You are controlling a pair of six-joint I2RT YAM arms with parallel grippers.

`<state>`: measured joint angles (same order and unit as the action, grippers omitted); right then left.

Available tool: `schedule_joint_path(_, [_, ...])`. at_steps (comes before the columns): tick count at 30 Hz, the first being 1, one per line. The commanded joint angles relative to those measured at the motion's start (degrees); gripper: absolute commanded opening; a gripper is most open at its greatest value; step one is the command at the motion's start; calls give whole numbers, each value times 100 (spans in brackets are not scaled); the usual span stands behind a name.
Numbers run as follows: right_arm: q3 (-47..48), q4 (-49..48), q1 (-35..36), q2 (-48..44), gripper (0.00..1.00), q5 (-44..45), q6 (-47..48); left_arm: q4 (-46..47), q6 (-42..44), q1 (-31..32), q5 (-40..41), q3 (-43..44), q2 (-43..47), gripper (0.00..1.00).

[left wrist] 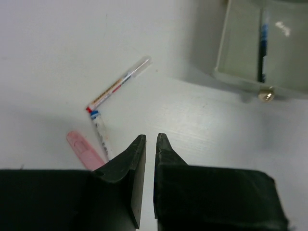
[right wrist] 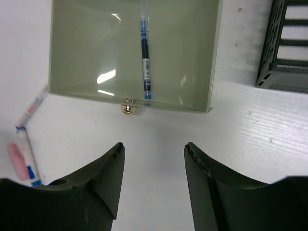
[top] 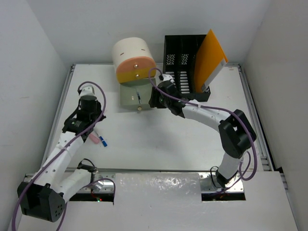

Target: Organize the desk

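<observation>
Left wrist view: the left gripper [left wrist: 147,144] has its jaws drawn almost together. Only a thin slit parts them and nothing lies in it. The desk [left wrist: 207,120], a white tabletop, lies beneath and ahead of the jaws. Ahead and to the left of the tips two pens meet end to end at an angle. One is a clear-capped pen [left wrist: 118,86] that points away. The other is a white pen [left wrist: 100,132] that runs back to just beside the left jaw. A pink eraser [left wrist: 84,149] lies left of that jaw, close to the white pen.

Right wrist view: the right gripper [right wrist: 153,149] has its jaws well apart, with bare desk between them. Straight ahead, apart from the tips, lies an open green drawer [right wrist: 86,57]. Its brass knob [right wrist: 127,109] faces the gap, and a blue pen [right wrist: 146,62] lies lengthwise inside. Ahead and to the right of the right jaw stands a black file rack [right wrist: 284,48].

Top external view: beyond the drawer sits a cream cylinder [top: 134,60] with an orange band. An orange folder [top: 210,57] leans in the rack. A foil strip [top: 159,190] covers the desk edge behind both pairs of jaws.
</observation>
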<state>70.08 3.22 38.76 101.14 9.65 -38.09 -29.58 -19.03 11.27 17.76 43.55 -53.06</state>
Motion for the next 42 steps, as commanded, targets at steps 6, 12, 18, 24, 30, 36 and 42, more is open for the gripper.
schedule_joint_path(6, [119, -964, -18, 440, 39, 239, -1903, 945, 356, 33, -317, 1234, -538, 5])
schedule_joint_path(12, [322, -876, -9, 960, 40, 170, -2501, 1103, 461, 33, -256, 1340, -583, 4])
schedule_joint_path(18, [286, -1166, -18, 1118, 50, 116, -2581, 1350, 795, 33, -167, 1980, -1039, 3])
schedule_joint_path(24, [427, -1394, -35, 1329, 51, 239, -2503, 1420, 690, 33, -457, 2105, -1119, 3])
schedule_joint_path(30, [559, -1693, -97, 1549, 51, 195, -2186, 1376, 681, 33, -449, 1885, -1049, 3])
schedule_joint_path(36, [691, -2115, -159, 1610, 51, 11, -1887, 1359, 681, 33, -492, 1789, -1040, 3])
schedule_joint_path(42, [892, -2335, -176, 1663, 52, -7, -1676, 1367, 628, 51, -598, 1736, -1075, 3])
